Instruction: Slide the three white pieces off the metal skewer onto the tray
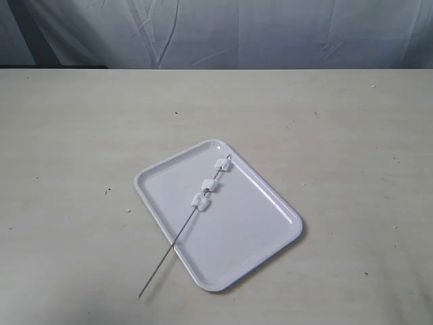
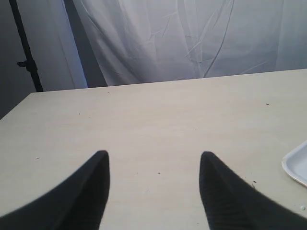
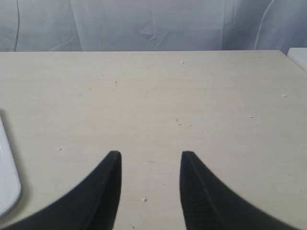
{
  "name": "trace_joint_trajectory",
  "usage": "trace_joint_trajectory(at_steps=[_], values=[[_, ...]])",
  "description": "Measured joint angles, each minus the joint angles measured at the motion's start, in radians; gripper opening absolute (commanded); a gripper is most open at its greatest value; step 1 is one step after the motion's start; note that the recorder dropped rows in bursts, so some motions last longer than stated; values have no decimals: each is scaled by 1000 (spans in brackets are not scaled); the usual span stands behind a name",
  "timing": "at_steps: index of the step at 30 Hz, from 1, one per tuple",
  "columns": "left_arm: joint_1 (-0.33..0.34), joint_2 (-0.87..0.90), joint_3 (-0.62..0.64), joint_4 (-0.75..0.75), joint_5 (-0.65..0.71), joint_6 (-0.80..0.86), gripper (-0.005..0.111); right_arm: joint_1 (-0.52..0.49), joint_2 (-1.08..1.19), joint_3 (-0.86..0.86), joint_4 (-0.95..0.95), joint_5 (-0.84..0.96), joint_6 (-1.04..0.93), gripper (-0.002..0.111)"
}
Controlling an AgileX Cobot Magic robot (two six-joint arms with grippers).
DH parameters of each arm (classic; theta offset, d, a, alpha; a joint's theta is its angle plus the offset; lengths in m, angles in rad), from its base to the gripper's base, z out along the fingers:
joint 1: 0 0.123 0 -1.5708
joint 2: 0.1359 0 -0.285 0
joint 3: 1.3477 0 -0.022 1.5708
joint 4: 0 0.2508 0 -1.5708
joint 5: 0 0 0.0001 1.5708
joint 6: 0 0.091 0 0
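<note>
Wrinkled white cloth [image 1: 270, 34] hangs across the top of the exterior view, behind a wide pale tabletop [image 1: 352, 128] flecked with small dark specks. Just below the middle of that view the tray [image 1: 250, 230] lies flat on the tabletop, turned on the diagonal, with one corner pointing to the top and another to the bottom of the frame.

Neither arm shows in the exterior view. The left wrist view shows the left gripper [image 2: 153, 154] with its two dark fingers well apart and only bare tabletop between them; a corner of the tray [image 2: 297, 165] shows at the frame's edge. The right gripper [image 3: 151, 154] is likewise spread and holds nothing, with a sliver of the tray [image 3: 7, 182] at the edge of its view.

The metal skewer [image 1: 166, 261] runs diagonally from near the tray's upper corner down past its lower-left rim onto the tabletop. The three white pieces [image 1: 208, 184] sit threaded along its upper part, over the tray, spaced slightly apart.
</note>
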Motion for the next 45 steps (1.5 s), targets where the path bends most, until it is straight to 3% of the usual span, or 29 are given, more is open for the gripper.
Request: trace_joint_trajectory(at_steps=[40, 45], values=[[0, 0, 0, 24, 0, 0, 54, 0, 0, 0, 1, -29, 0, 39], [0, 0, 0, 0, -90, 0, 54, 0, 0, 0, 217, -189, 0, 39]])
